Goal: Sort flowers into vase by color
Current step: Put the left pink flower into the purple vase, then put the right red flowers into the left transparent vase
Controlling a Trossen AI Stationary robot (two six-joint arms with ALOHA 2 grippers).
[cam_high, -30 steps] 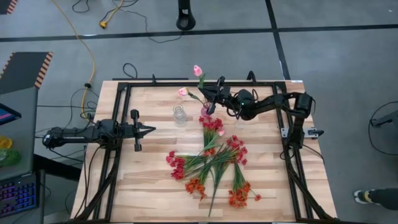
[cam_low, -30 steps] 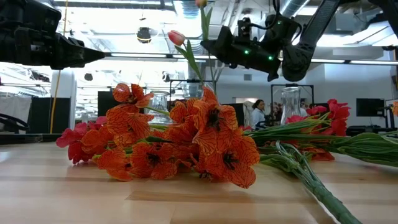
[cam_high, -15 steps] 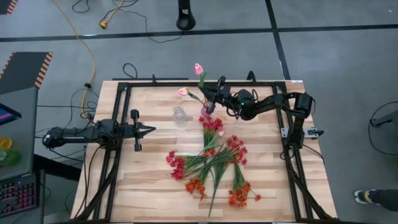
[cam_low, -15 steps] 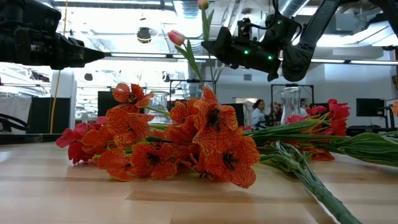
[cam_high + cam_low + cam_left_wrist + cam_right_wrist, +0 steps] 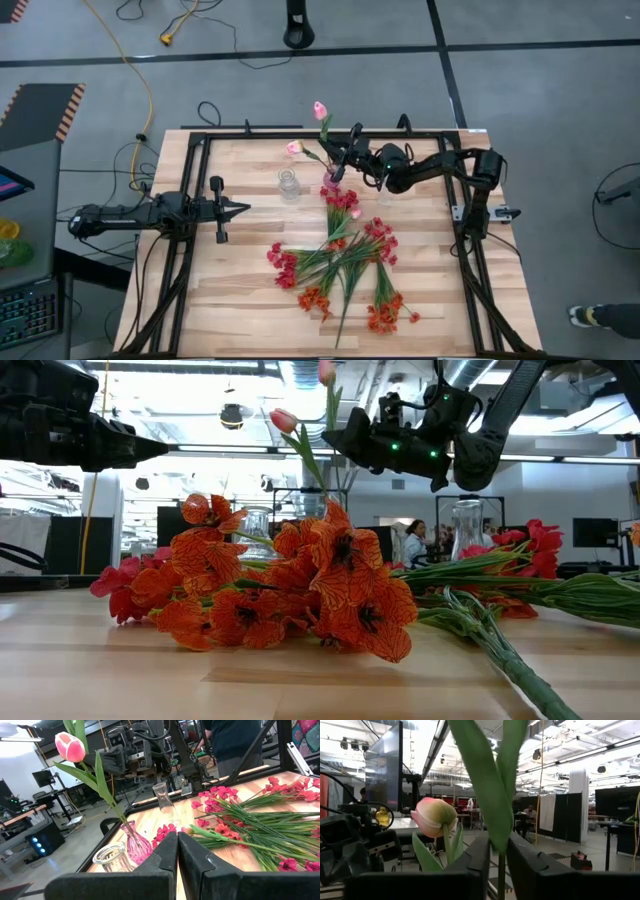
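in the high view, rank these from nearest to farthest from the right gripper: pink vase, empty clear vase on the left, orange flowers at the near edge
1. pink vase, just below the right gripper, holding the pink tulips.
2. empty clear vase, farther off toward the left arm's side.
3. orange flowers, far down at the table's near edge.

Red, orange flowers seemingly heaped mid-table

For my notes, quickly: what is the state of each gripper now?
Left gripper: closed, empty.
Right gripper: around the pink flower stem above the vase; grip cannot be told.
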